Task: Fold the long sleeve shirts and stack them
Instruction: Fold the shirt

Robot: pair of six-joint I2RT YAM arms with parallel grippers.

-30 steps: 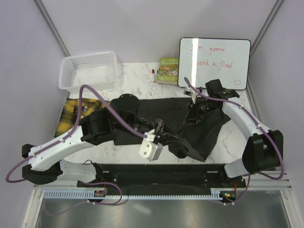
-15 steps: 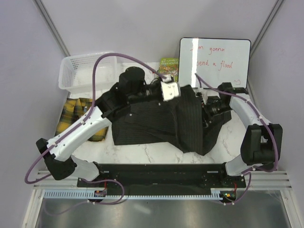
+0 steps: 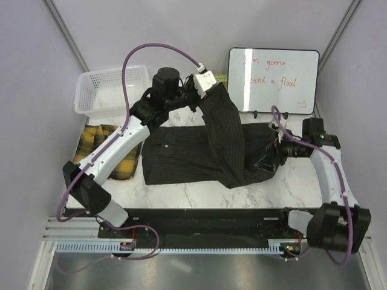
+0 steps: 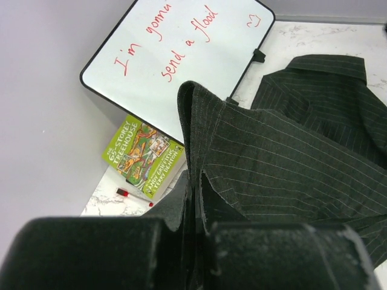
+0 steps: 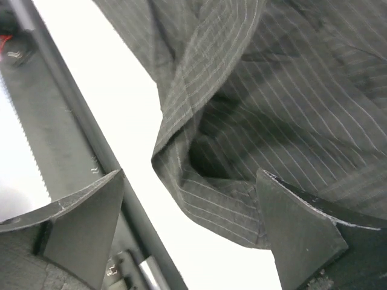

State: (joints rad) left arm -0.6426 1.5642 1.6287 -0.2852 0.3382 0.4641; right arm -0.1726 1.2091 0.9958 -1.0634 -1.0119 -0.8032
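Charcoal shirt [image 3: 193,151] mid-fold: left end effector [image 3: 207,95] pinches its edge aloft, right end effector [image 5: 188,178] spread. Plaid shirt [image 3: 97,148] beside it, unstacked.

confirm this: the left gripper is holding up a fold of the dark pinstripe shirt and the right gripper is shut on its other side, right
Not quite. The right gripper is open, not shut: the right wrist view shows its fingers spread wide apart, with the dark pinstripe shirt lying beyond them unpinched. The rest stands: the left gripper is holding up a fold of that shirt.
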